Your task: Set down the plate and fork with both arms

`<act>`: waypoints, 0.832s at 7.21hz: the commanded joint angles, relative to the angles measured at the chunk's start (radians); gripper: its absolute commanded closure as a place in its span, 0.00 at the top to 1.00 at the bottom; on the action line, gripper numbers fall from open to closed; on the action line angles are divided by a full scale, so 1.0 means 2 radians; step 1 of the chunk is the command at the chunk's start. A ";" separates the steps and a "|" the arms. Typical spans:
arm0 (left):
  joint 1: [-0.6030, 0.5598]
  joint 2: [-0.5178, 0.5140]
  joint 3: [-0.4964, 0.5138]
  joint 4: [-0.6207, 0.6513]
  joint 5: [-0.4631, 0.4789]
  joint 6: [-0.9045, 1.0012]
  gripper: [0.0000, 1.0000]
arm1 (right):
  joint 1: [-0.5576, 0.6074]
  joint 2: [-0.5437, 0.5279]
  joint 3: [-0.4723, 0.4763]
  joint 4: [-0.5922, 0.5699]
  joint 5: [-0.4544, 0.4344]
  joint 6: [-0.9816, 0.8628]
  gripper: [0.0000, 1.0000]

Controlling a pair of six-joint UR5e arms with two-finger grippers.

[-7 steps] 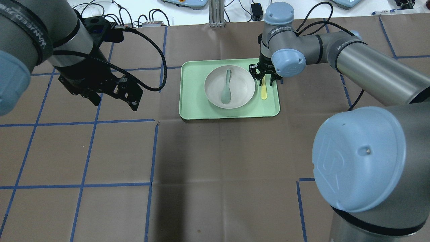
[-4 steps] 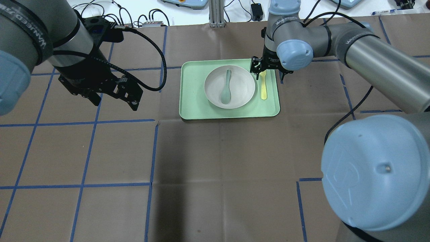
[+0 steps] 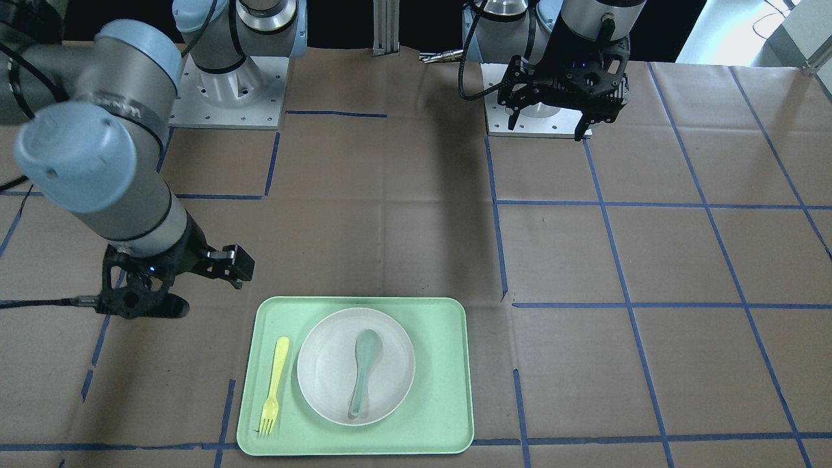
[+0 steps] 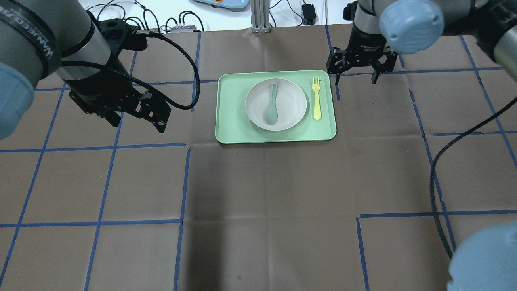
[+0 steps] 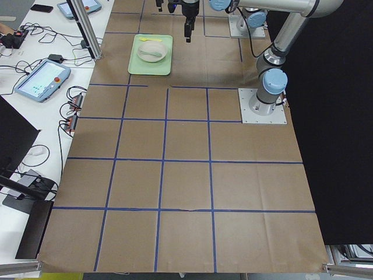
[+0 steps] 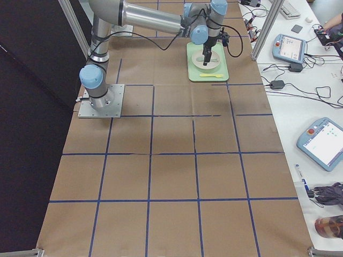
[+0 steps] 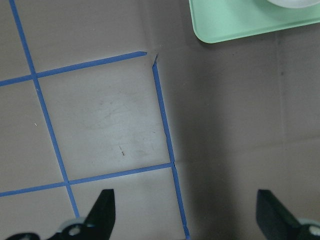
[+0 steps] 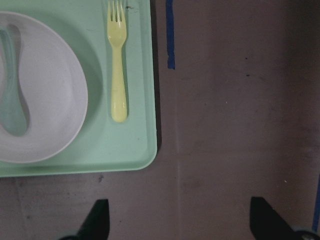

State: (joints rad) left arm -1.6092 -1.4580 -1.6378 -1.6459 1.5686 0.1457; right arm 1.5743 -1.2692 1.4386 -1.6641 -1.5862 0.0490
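You see the slim fork (image 4: 317, 99) beside the round rimmed plate (image 4: 291, 99), left gripper (image 4: 136, 122) and right gripper (image 4: 354, 75) spread, seemingly clear of the tray (image 4: 230, 121)

plate (image 8: 45, 90): cut off at the right wrist view's left edge
spoon (image 8: 12, 110): clipped there too
tray (image 7: 250, 20): only one corner in the left wrist view

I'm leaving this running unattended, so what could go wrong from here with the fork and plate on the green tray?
The slim pale-yellow plastic fork lies flat on the rectangular mint-green tray, close to the round off-white plate. The open right gripper, moving away from it, is clear of the plate. The grey-green spoon lies loose in the plate and could slide out if the plate is tilted.
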 commanded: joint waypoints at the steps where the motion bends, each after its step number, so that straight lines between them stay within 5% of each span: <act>1: 0.000 0.001 0.000 0.000 0.002 0.000 1.00 | -0.006 -0.077 0.013 0.071 0.003 -0.005 1.00; 4: 0.000 0.003 0.001 0.001 0.004 0.000 1.00 | -0.005 -0.146 0.079 0.078 0.005 -0.003 1.00; 6: 0.000 0.003 0.001 0.001 0.005 0.000 1.00 | -0.004 -0.155 0.081 0.075 0.005 0.002 1.00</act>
State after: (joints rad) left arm -1.6084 -1.4533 -1.6368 -1.6444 1.5755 0.1450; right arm 1.5654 -1.5616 1.5936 -1.5092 -1.5755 0.0472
